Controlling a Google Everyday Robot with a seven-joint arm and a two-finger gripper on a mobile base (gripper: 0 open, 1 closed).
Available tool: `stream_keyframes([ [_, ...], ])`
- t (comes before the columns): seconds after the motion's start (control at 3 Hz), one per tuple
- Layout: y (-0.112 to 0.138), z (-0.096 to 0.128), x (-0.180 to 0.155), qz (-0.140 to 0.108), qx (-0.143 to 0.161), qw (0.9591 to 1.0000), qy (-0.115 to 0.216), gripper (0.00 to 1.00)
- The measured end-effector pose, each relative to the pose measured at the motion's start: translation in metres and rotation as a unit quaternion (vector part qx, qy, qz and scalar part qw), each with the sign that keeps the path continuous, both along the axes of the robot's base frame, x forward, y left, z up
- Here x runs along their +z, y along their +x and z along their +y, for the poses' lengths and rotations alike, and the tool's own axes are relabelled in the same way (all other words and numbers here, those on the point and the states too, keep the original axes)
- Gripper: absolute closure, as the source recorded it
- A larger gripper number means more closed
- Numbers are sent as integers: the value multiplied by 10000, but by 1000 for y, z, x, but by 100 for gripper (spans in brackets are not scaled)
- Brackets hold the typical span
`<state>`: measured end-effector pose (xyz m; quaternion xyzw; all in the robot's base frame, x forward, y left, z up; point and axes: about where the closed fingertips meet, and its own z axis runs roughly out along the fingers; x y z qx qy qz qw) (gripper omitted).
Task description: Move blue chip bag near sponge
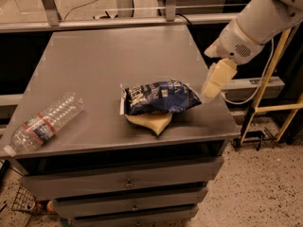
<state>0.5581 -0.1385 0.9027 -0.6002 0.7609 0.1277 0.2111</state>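
The blue chip bag (161, 97) lies flat near the front middle of the grey table (118, 51). It rests on top of the pale yellow sponge (150, 123), whose front corner sticks out under the bag's near edge. My gripper (214, 83) hangs just past the bag's right end, near the table's right edge. It is slightly above the surface and holds nothing that I can see.
A clear plastic water bottle (45, 123) lies on its side at the table's front left corner. The table is a metal cabinet with drawers (128, 183) below. A yellow frame (265, 105) stands on the floor to the right.
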Motion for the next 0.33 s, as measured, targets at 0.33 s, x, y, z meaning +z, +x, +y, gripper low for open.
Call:
stream_keyframes([
  [0.33, 12, -54, 2, -240, -384, 9989, -103, 0],
])
